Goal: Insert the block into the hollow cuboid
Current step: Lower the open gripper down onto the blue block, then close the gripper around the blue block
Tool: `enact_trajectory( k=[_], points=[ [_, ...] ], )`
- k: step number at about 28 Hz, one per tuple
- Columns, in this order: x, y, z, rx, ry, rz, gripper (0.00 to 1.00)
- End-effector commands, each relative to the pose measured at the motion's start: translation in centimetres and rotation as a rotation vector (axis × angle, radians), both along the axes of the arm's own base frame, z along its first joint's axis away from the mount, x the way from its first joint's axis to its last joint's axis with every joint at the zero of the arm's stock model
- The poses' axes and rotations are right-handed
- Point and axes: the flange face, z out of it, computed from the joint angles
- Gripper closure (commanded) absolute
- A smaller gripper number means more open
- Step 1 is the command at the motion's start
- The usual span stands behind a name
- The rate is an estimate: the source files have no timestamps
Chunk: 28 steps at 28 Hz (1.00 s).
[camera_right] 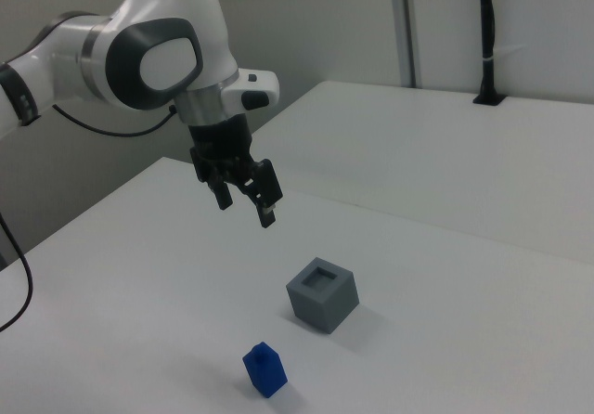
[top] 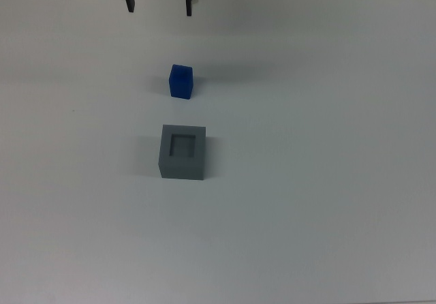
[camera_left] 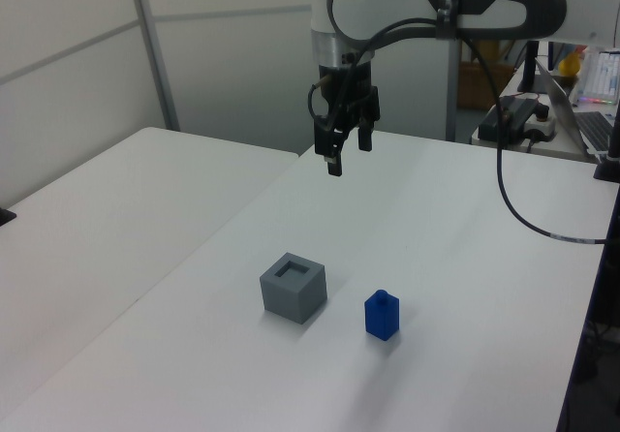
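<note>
Two things sit on your white tabletop: a small bright-blue solid block and a matte grey square box with thick walls and a square recess in its top. The block stands on the bare surface, near the box but not touching it, and its top carries a small raised nub, as the left view and the right view show. In the top view the block lies just above the box; in the left view it sits to the box's right; in the right view it is below and to the box's left, nearer the camera. The recess of the box holds nothing.

Your black two-finger tool hangs in the air on the white arm, well apart from both things and above the tabletop. Its fingers point down and stand spread, with a clear gap between them, and they hold nothing. In the top view the tool shows at the upper edge, above the block.
</note>
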Motion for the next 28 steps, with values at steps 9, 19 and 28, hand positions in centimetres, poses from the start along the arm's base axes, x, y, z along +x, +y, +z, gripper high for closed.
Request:
enact_trajectory(
  k=[9, 19, 28],
  points=[
    [-1.9, 0.5, -12.8, 0.048, 0.049, 0.031, 0.00],
    [-4.1, -0.1, -20.1, 0.035, 0.141, 0.022, 0.00],
    [-5.4, -0.3, -25.7, 0.028, 0.172, 0.016, 0.00]
  ],
)
